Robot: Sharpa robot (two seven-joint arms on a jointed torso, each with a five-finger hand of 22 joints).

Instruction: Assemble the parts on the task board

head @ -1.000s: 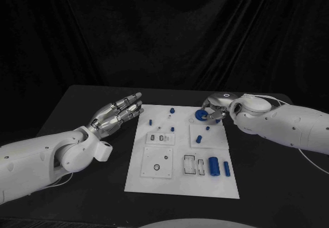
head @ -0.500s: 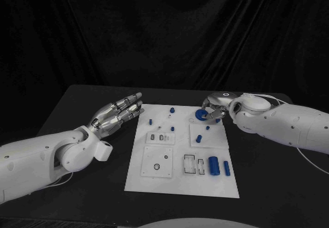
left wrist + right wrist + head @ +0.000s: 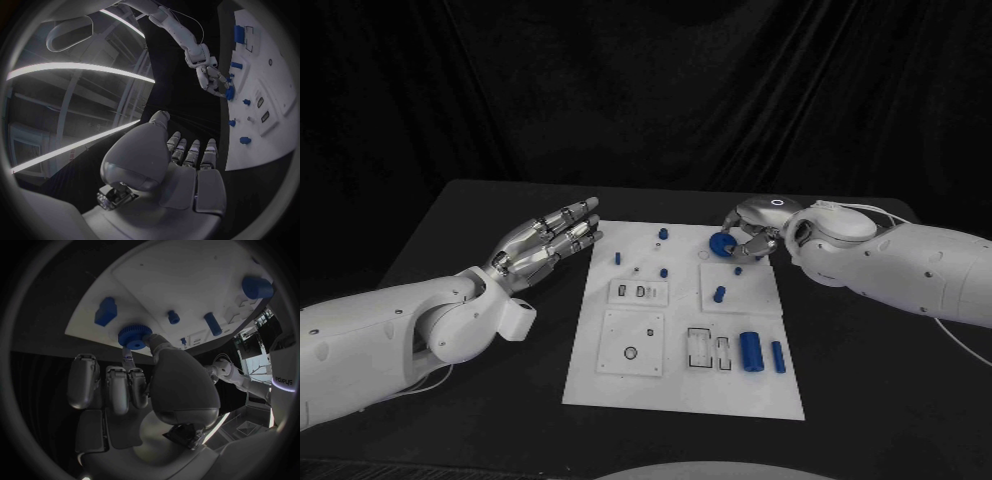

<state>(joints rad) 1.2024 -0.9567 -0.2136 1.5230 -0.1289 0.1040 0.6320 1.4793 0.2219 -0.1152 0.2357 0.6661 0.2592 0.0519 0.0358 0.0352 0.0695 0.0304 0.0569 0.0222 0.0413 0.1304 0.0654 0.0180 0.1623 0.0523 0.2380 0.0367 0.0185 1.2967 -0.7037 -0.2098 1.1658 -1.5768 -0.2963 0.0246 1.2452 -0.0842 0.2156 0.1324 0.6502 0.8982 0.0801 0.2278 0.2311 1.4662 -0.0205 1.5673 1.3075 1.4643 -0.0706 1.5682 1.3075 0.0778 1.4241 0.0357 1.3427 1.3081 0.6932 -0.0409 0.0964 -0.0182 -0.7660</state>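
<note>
Since a second ago: right hand [image 3: 753, 236] and its blue gear [image 3: 721, 243] have shifted very slightly nearer the robot; left hand [image 3: 548, 240] and all loose parts unchanged.

Item 1, right hand [image 3: 134, 390]. Poised over the far right corner of the task board [image 3: 678, 385]. Thumb and a finger pinch the blue gear [image 3: 133, 335], a round toothed wheel, at its rim; the remaining fingers lie curled beside it. From the left wrist view the same hand [image 3: 212, 80] carries the gear [image 3: 230, 92] at its fingertips, just over the board edge [image 3: 262, 145].

Item 2, left hand [image 3: 181, 165]. Held above the black table [image 3: 473, 220] just off the board's left edge, across the board from the right hand. Fingers straight and slightly apart, palm sideways, nothing in it.

Item 3, task board [image 3: 187, 275]. White plate lying between the two hands.

Item 4, parts on the board. Short blue peg [image 3: 718, 294] just toward the robot from the right hand. Large blue cylinder [image 3: 750, 349] and slim blue bar [image 3: 777, 355], side by side, well apart from that hand on the board's near right. Small blue pegs [image 3: 662, 234] between the two hands, near the far edge. Whether these stand in sockets or lie loose cannot be told.
</note>
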